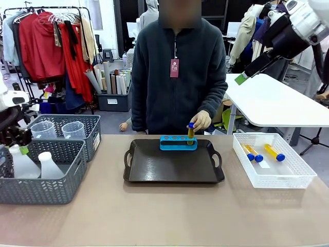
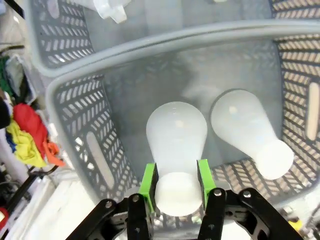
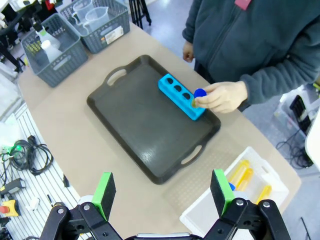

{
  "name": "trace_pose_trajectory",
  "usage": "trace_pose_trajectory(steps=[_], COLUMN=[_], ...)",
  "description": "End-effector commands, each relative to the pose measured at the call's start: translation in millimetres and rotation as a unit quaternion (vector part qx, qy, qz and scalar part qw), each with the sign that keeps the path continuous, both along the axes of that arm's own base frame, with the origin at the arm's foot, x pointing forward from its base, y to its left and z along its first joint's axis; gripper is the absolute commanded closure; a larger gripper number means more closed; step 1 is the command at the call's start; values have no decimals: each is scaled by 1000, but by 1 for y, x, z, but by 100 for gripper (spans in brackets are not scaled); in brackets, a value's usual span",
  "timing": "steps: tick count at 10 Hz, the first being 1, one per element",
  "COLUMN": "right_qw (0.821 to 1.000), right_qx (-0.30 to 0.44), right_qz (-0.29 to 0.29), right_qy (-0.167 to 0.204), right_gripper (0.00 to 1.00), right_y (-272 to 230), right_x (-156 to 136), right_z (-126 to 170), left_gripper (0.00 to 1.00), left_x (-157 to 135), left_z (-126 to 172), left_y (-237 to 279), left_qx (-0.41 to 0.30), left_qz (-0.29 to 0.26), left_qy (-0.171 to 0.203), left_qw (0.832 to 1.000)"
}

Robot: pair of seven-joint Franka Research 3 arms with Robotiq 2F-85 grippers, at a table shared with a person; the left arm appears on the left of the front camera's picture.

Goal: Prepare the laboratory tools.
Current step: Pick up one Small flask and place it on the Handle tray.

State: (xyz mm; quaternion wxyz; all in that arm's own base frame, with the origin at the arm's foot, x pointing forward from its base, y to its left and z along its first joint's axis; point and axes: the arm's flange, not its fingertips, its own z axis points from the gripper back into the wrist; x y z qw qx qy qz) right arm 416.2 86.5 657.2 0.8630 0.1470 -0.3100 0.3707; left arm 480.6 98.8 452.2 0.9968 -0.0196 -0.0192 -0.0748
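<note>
The left gripper [image 2: 176, 182] pinches the neck of one flask [image 2: 176, 140]. A second flask [image 2: 247, 132] stands just beside its fingers, with grey basket [image 2: 85, 120] walls close around. The right gripper [image 3: 162, 192] hangs spread wide in free air. Two beakers [image 1: 73, 129], four tubes [image 1: 275, 153].

Translucent white flask [image 1: 23, 164] in grey lattice-patterned basket [image 1: 46, 189], lower left; black tray [image 1: 174, 169] at centre, bright blue rack [image 1: 178, 143] on it; amber tubes [image 1: 274, 153], blue caps, in white mesh bin [image 1: 288, 183], right.
</note>
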Motion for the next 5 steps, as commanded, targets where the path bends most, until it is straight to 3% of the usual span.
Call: trace_pose_trajectory(steps=[1, 5], right_qw=[1000, 1000], right_qx=[1, 1], right_qz=[0, 0], right_qy=[0, 0], right_gripper=[0, 0], right_y=[-1, -1], right_x=[-1, -1], right_z=[0, 0], left_gripper=[100, 100], left_x=[-10, -34], left_z=[48, 153], left_y=[-13, -48], left_qx=[-10, 22], left_qz=[1, -16], left_qy=[9, -21], left_qw=[1000, 999])
